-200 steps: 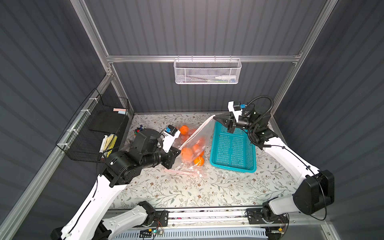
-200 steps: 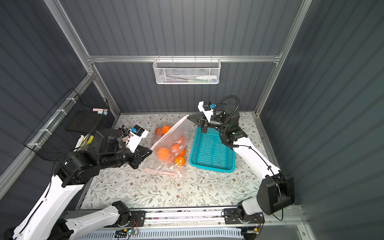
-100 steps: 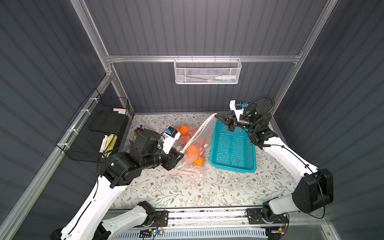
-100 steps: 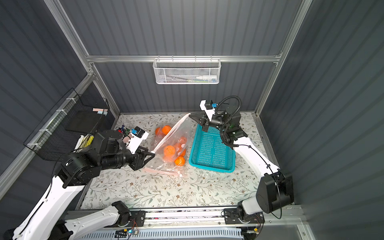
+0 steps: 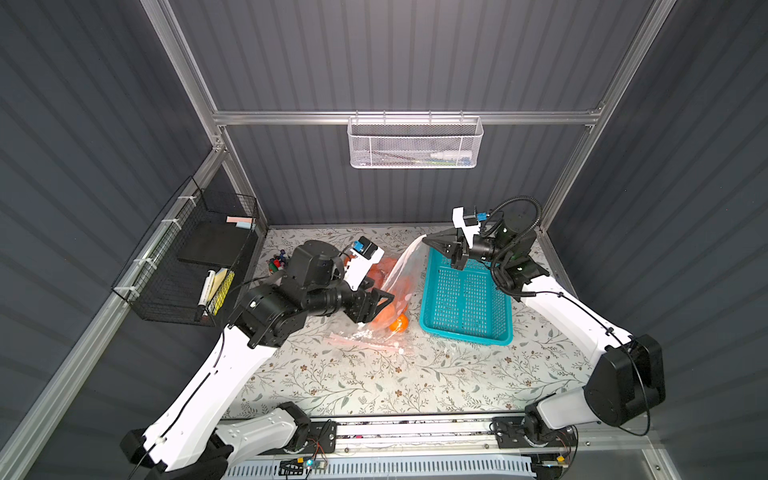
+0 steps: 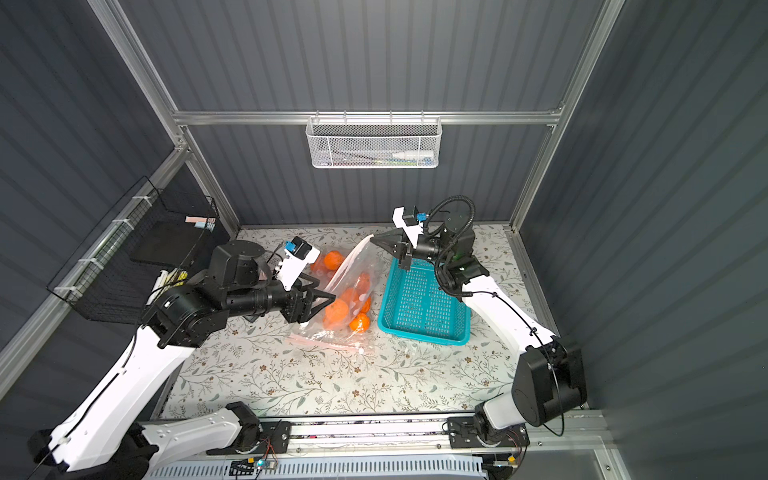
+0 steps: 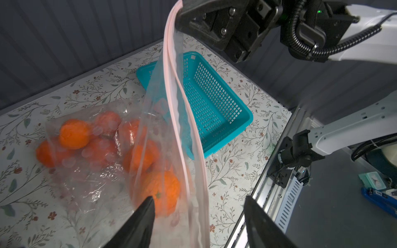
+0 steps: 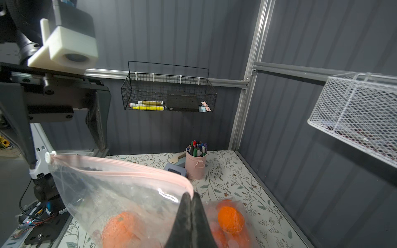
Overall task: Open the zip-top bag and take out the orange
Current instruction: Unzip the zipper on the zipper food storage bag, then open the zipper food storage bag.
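Observation:
The clear zip-top bag [image 5: 401, 270] [image 6: 353, 270] with a pink zip strip hangs slanted from its top corner, its bottom resting on the table. My right gripper [image 5: 428, 240] [image 8: 191, 195] is shut on that corner of the zip strip. Several oranges lie in the bag's bottom; one orange [image 7: 162, 191] [image 6: 336, 311] is nearest my left gripper [image 5: 380, 307] [image 7: 198, 198]. The left gripper is open low beside the bag. In the left wrist view the zip strip hangs between its fingers, and one fingertip [image 7: 148, 201] overlaps the bag wall in front of that orange.
A teal basket [image 5: 465, 299] stands right of the bag, under the right arm. A second bag of oranges [image 6: 328, 259] lies behind. A pink cup of pens [image 8: 196, 163] stands at the back left. A black wire basket [image 5: 195, 266] and a white mesh basket [image 5: 415, 143] hang on the walls.
My left gripper has gone from shut to open and shifted right toward the bag's lower part. The right gripper still holds the bag's top corner up.

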Robot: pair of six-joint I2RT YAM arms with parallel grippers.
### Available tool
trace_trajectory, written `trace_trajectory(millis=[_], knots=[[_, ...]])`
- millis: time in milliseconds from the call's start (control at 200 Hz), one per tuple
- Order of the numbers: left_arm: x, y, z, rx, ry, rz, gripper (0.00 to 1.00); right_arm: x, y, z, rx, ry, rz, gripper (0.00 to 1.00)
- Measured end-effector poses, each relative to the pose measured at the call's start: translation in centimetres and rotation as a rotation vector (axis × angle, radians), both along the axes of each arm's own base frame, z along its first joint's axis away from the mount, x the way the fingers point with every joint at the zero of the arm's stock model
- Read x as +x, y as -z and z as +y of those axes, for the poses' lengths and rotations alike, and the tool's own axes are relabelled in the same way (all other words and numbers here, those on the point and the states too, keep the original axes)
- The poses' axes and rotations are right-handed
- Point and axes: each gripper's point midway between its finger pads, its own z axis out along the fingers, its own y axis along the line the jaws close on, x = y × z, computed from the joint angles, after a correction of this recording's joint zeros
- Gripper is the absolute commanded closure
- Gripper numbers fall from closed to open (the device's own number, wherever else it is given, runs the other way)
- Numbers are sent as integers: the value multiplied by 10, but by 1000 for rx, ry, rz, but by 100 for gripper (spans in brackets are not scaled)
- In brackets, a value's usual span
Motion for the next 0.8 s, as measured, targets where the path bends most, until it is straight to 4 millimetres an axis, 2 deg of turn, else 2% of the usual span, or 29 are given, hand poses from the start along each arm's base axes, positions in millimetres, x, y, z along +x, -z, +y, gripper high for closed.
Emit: trace_trajectory(millis=[150,380,520,600,745,800], knots=[[8,3,-6,-9,3,-12,51,-1,6,1,-12,-2,9,100],[12,-5,-4,-24,-20,-49,60,-2,7,2,-16,-7,3,100],[14,-9,-3,-39,-37,-65,60,-3,8,3,-17,-12,-1,100],[16,-1,-5,-38,-39,-51,61,-3,8,3,-19,-13,-1,100],[18,28,-9,-7,-36,14,63,-3,9,3,-20,-13,2,100],[19,36,-10,-1,-36,33,70,-3,9,3,-21,-13,3,100]])
